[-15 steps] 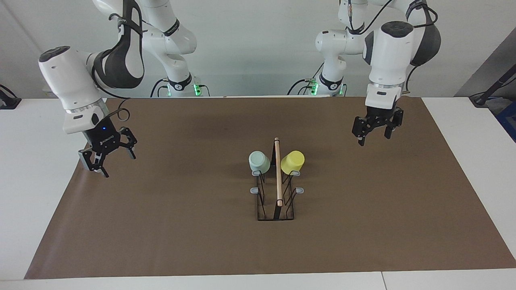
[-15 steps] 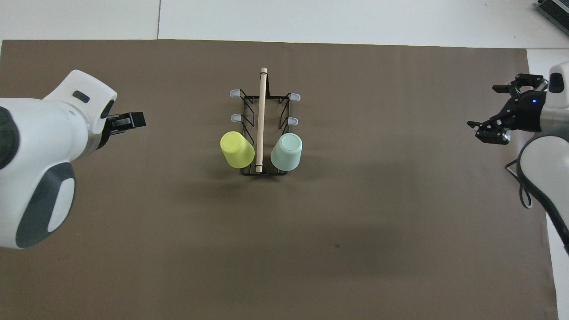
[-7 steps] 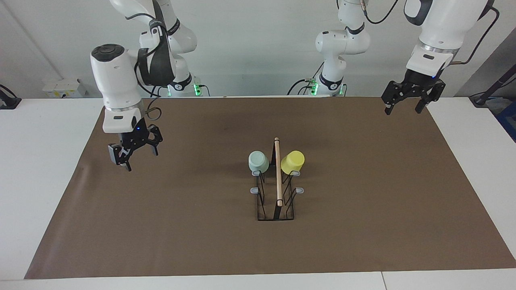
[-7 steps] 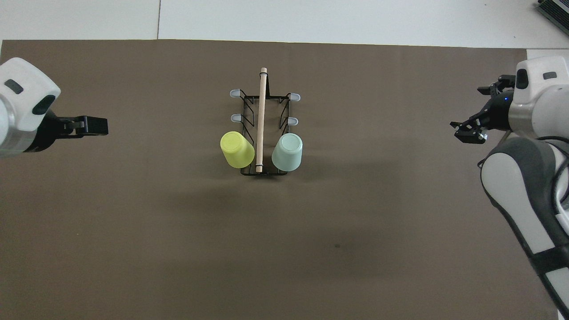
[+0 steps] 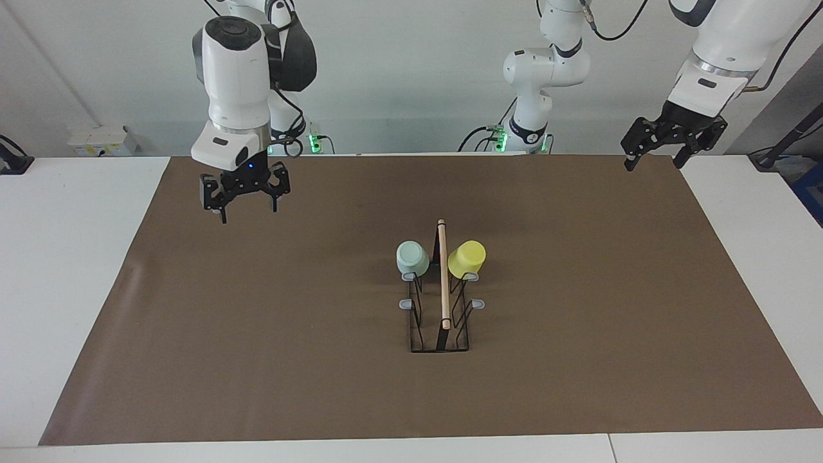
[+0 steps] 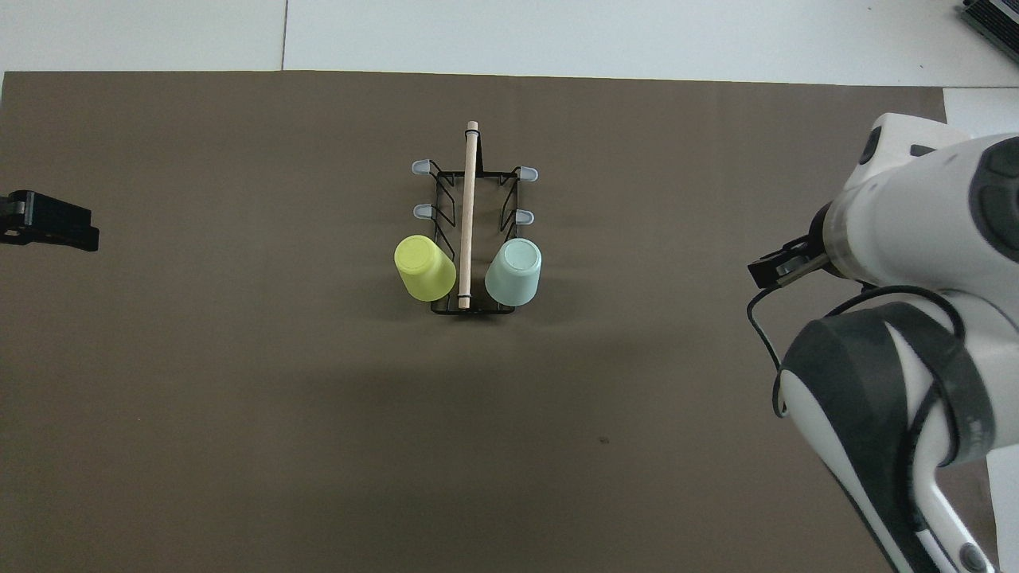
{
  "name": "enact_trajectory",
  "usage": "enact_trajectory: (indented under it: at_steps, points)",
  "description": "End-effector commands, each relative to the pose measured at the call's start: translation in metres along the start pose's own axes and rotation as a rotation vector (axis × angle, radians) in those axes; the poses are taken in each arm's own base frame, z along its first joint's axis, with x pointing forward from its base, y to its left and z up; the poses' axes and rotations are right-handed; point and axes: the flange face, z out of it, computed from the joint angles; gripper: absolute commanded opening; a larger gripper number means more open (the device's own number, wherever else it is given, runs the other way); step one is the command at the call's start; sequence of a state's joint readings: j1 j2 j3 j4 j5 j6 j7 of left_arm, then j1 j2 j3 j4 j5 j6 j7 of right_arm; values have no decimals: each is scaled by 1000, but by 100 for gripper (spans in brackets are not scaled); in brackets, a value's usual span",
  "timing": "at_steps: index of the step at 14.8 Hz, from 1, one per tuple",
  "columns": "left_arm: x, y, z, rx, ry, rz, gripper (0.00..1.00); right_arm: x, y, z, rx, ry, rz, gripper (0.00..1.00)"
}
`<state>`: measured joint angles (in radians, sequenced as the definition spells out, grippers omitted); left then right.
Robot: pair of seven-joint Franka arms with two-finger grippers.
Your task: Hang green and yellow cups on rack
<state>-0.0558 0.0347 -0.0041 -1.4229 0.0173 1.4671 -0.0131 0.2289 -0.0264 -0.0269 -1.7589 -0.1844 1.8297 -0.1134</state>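
Observation:
The black wire rack point(image 5: 443, 308) with a wooden top rod stands mid-table; it also shows in the overhead view point(image 6: 468, 199). The mint green cup point(image 5: 412, 258) point(image 6: 513, 272) hangs upside down on the peg nearest the robots, on the right arm's side. The yellow cup point(image 5: 467, 258) point(image 6: 424, 267) hangs the same way on the left arm's side. My right gripper point(image 5: 246, 209) is open and empty, raised over the mat toward the right arm's end. My left gripper point(image 5: 652, 161) is open and empty, raised over the mat's corner at the left arm's end.
A brown mat point(image 5: 257, 354) covers most of the white table point(image 5: 64, 257). Four grey-tipped pegs of the rack are bare. In the overhead view only a black part of the left gripper point(image 6: 48, 229) shows, and the right arm hides most of the right gripper point(image 6: 776, 269).
Both arms have lifted, the left one moving away from the rack and the right one inward, toward the middle of the table. Both grippers stay open and empty. The cups and rack have not moved.

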Motion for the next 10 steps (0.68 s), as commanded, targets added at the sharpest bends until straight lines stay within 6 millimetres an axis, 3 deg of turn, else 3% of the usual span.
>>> enact_trajectory:
  at_steps: [1, 4, 6, 8, 10]
  points:
    - [3, -5, -7, -15, -19, 50, 100, -11, 45, -33, 162, -33, 218, 100]
    - [-4, -4, 3, -21, -24, 63, 100, -44, 91, -38, 231, -105, 330, 100]
    - [-9, -4, 5, -23, -47, 68, 100, -59, 112, -38, 231, -146, 362, 100]
    - [-16, -4, 6, -23, -64, 67, 100, -70, 120, -47, 231, -161, 373, 100]
    - [-25, -4, 11, -23, -72, 67, 100, -77, 120, -43, 234, -171, 385, 100]
